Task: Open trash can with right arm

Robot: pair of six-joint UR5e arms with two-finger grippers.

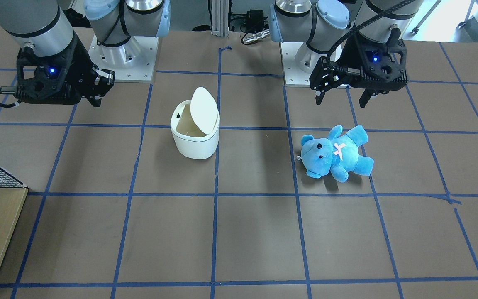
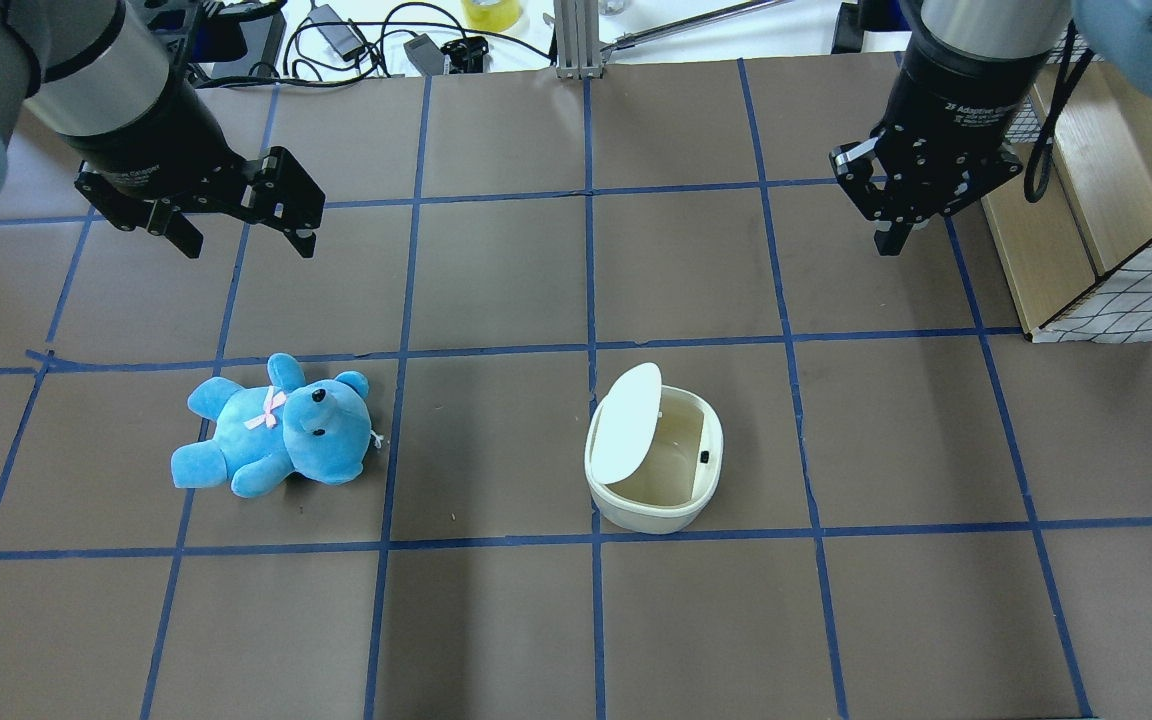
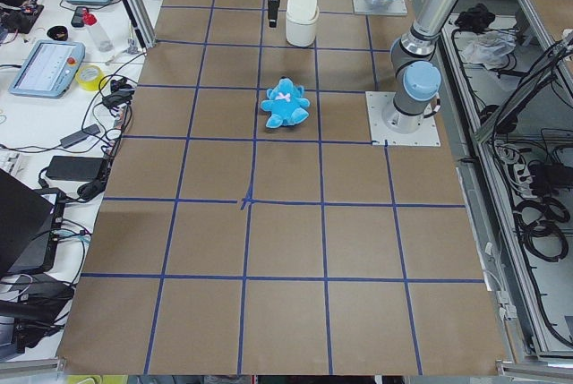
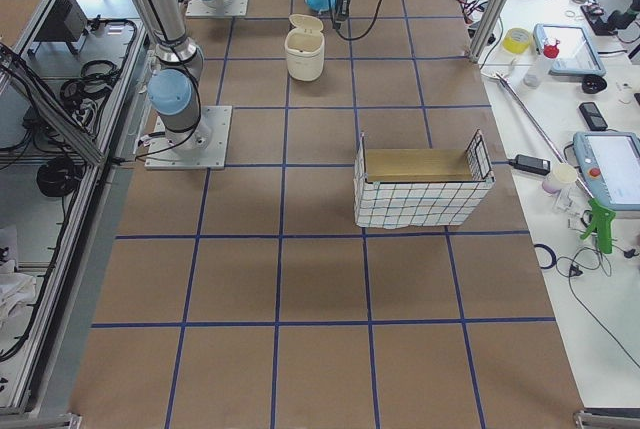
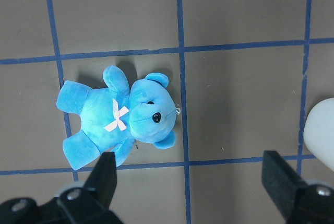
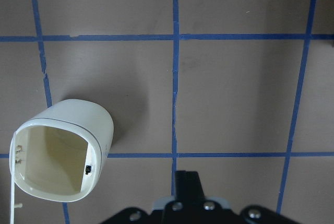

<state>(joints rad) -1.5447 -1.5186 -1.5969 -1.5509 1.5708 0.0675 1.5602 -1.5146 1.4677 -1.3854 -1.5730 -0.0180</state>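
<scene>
The white trash can (image 1: 195,143) stands near the table's middle with its flip lid (image 1: 203,109) tilted up, and its beige inside shows. It also shows in the overhead view (image 2: 651,505) and the right wrist view (image 6: 68,151). My right gripper (image 2: 891,242) is shut and empty. It hovers apart from the can, farther from the base and toward the wooden box, and shows in the front view (image 1: 96,99). My left gripper (image 2: 246,240) is open and empty above the table, beyond a blue teddy bear (image 2: 276,430).
The blue teddy (image 1: 336,153) lies on its back on the left arm's side, directly under the left wrist camera (image 5: 120,119). A wooden box with wire mesh (image 2: 1096,230) stands at the table's right edge, close to my right gripper. Blue tape lines grid the brown table.
</scene>
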